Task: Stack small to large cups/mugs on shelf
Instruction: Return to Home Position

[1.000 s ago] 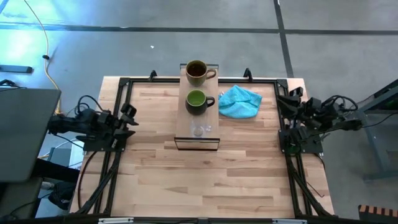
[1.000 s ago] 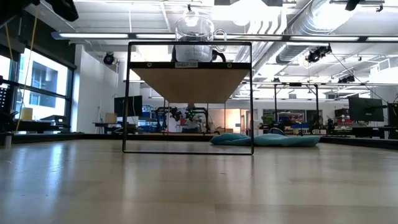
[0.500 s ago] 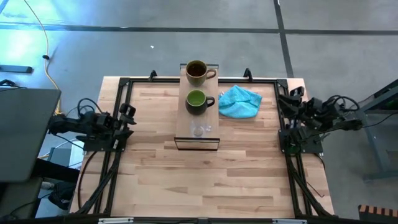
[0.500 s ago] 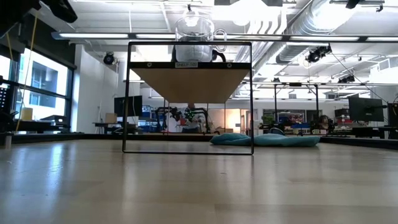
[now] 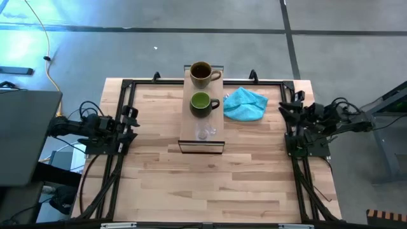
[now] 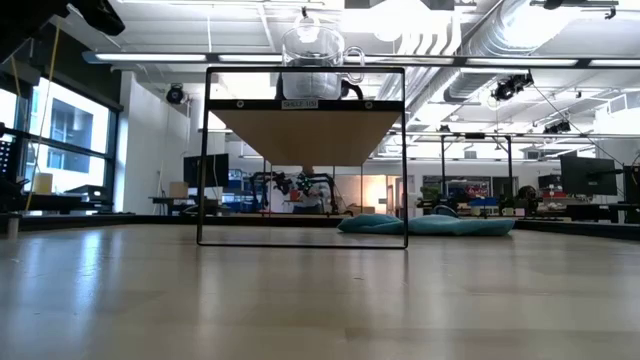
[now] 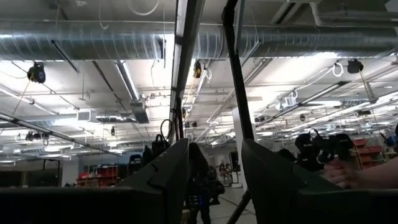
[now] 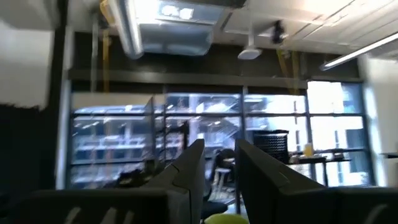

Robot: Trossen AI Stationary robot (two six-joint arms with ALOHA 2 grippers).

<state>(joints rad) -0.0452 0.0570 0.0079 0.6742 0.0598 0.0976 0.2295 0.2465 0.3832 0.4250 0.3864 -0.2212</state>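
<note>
The shelf (image 5: 191,137) carries three vessels in a row: the brown mug (image 5: 201,73) at its far end, the green mug (image 5: 201,103) in the middle and the clear glass cup (image 5: 203,132) near its front end. Whether they contain anything, I cannot tell. In the low view the glass hides the mugs almost wholly. The left gripper (image 5: 131,119) at the left edge of the table (image 5: 254,178) and the right gripper (image 5: 285,104) at its right edge have fingers slightly apart, holding nothing.

In the low view the glass cup (image 6: 313,60) all but hides the brown mug (image 5: 201,74) and green mug (image 5: 201,103). From above it shows only faintly.
</note>
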